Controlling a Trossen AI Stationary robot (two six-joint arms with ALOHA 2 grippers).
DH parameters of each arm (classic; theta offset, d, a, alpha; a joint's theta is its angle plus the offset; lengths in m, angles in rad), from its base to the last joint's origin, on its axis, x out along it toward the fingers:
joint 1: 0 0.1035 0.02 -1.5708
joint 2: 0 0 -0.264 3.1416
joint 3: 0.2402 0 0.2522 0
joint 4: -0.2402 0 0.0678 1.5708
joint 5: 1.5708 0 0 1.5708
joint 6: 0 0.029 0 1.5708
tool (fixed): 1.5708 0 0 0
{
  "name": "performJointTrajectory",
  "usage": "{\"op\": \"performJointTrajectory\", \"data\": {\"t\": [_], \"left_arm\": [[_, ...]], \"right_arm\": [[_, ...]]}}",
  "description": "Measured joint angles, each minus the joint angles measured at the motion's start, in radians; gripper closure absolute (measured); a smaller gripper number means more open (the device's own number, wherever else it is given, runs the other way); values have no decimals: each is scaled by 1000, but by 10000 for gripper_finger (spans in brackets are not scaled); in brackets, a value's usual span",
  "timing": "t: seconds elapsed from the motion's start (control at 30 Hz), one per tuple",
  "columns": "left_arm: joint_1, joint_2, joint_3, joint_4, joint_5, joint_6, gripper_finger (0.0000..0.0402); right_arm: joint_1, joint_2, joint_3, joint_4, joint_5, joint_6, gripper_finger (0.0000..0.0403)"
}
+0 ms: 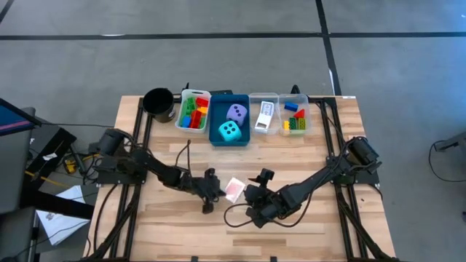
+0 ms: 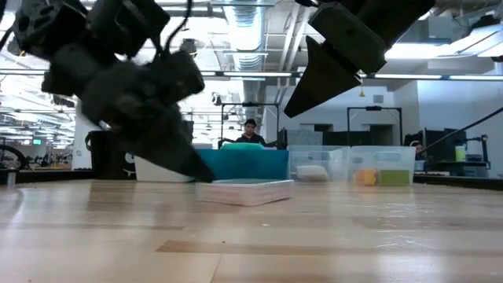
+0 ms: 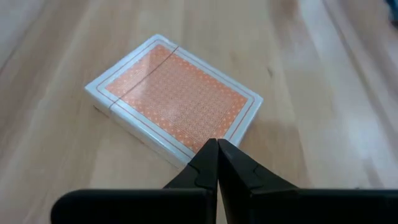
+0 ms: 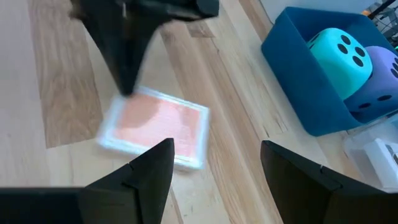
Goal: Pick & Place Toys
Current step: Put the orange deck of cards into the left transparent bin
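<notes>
While both dice (image 1: 231,122) and the bricks (image 1: 194,111) already sit in trays, one orange card pack (image 1: 234,188) remains on the table, just ahead of the left gripper (image 1: 212,192), pressed together and empty, and beside the spread right gripper (image 1: 256,191).

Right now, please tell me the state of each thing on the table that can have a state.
Left gripper: shut, tip at the card pack's edge.
Right gripper: open, holding nothing, near the pack.
Card pack: lying flat on the table, not held.
Cyan die: in the blue tray.
Lavender die: in the same tray.
Black cup: upright.
</notes>
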Motion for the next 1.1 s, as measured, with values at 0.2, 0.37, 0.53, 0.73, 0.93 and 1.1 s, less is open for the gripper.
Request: {"op": "performJointTrajectory", "data": {"t": [0.2,0.37,0.53,0.73,0.93,1.1], "left_arm": [[35,-175,-3,-282,50,196,401],[92,-250,-1,-452,134,447,401],[145,-256,0,-476,246,664,401],[164,-250,2,-480,276,888,401],[163,-250,0,-465,259,1074,401],[159,-264,-5,-387,213,1043,401]], "right_arm": [[0,0,0,2,-1,-10,168],[0,0,0,10,-11,-43,168],[-2,-1,0,12,-19,-69,168],[-4,-1,0,12,-19,-105,168],[-9,-1,0,12,-19,-105,168],[-10,-1,0,17,-19,-101,168]]}}
